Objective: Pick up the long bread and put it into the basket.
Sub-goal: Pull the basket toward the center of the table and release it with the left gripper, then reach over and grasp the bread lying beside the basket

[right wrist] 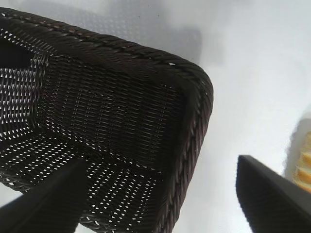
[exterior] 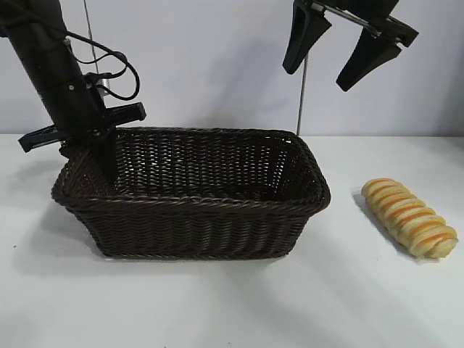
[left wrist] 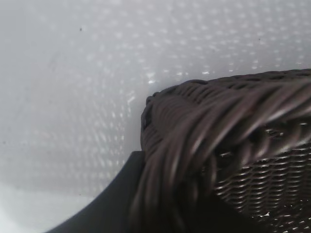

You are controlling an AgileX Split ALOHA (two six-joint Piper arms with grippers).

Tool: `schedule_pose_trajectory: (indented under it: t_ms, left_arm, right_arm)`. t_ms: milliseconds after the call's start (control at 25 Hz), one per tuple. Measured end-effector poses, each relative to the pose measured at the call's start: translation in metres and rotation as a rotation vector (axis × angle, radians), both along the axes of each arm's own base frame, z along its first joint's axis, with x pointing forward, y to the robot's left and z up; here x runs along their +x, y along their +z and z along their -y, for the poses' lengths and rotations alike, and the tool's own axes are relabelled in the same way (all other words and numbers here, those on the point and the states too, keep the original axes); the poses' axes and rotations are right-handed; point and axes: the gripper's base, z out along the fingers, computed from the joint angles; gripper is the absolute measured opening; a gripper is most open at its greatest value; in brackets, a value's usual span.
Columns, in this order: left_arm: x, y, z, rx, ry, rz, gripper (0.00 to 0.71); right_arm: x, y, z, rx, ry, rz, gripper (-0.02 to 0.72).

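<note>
Long bread [exterior: 410, 217] lies on the white table [exterior: 217, 304] at the right of the exterior view, well apart from the basket [exterior: 192, 217], its length running diagonally from upper left to lower right. It is golden-yellow with crosswise ridges and orange-brown stripes. Nothing touches it. In the right wrist view only a sliver of the loaf [right wrist: 303, 162] shows at the right edge of the frame.

The basket sits in the middle of the exterior view, dark brown wicker with a braided rim, and its inside shows only woven floor and walls.

The left gripper [exterior: 94, 156] is at the basket's left end, in the upper left of the exterior frame, pointing steeply down. One dark finger reaches inside the basket along the left wall; the other is hidden behind the rim and the arm. The left wrist view shows the braided rim [left wrist: 209, 141] very close, with one dark finger [left wrist: 107, 204] just outside it, so the fingers seem to straddle the rim; whether they pinch it or stand loose I cannot tell.

The right gripper [exterior: 326, 69] hangs in the air at the upper right, above the basket's right end, its jaws spread wide and empty.
</note>
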Motion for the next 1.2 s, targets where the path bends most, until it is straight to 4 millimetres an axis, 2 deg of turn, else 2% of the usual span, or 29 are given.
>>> schedule_pose_trajectory:
  t_ms: [120,240,640,840,920,1200]
  left_arm:
    - [-0.001,0.004,0.0,-0.001,-0.002,0.003,0.499]
    - [-0.002,0.019,0.0,-0.008,-0.003,0.033,0.509]
    - [-0.02,0.097,-0.003,-0.045,-0.012,0.174,0.511]
    - [-0.031,0.126,0.001,-0.125,-0.006,0.213,0.511]
    - [-0.033,0.132,0.002,-0.154,-0.003,0.22,0.511]
    - [-0.033,0.133,0.005,-0.183,-0.007,0.22,0.511]
  right_arm:
    - [0.0,0.0,0.0,0.0,0.0,0.0,0.6]
    - [0.0,0.0,0.0,0.0,0.0,0.001,0.6]
    - [0.0,0.0,0.0,0.0,0.0,0.001,0.6]
    - [0.0,0.0,0.0,0.0,0.0,0.001,0.6]
    - [0.0,0.0,0.0,0.0,0.0,0.001,0.6]
    - [0.0,0.0,0.0,0.0,0.0,0.001,0.6]
